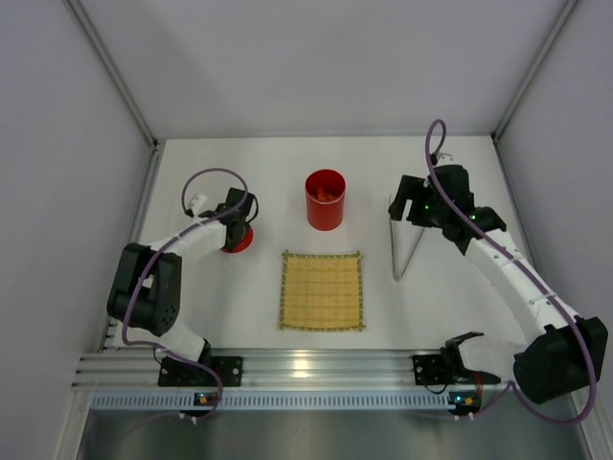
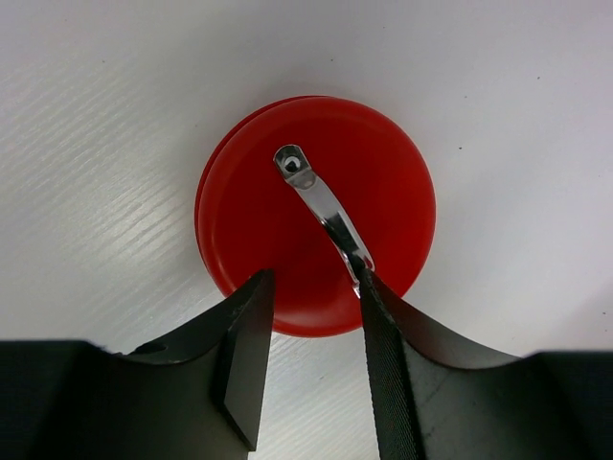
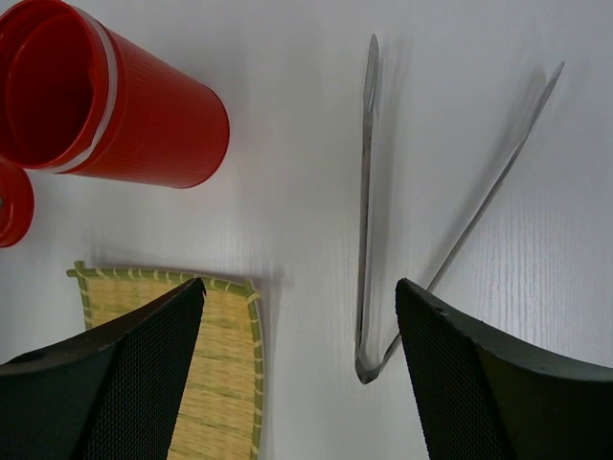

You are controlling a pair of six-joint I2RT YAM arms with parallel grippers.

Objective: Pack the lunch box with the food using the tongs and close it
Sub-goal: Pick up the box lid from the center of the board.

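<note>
One lid (image 2: 259,220), red and round, lies flat on the desk (image 1: 249,172), left of the box (image 1: 325,213) and well apart from it; a silver tab (image 2: 321,201) is riveted near its centre and lies flat across its face. The left gripper (image 2: 314,283) hangs over the lid's near edge, jaws partly apart and clamped on nothing; one finger touches the tab's free end.

Handling, as judged: the lid is light, rigid, smooth plastic and may slide on the desk under a side load; take hold of the tab or across the rim. The tab is thin and offers little purchase until raised.

One pair of tongs (image 3: 364,211) lies flat on the desk to the right, its arms spread in a narrow V. The right gripper (image 3: 299,283) hovers above its joined end, jaws wide apart and holding nothing. The tongs are probably thin, springy, slippery steel; grip across both arms, away from the joint.

One box stands upright and uncovered behind one mat (image 1: 322,290); it is probably light and easily tipped. An orange patch shows inside it in the top view; the pieces are too small to count.
</note>
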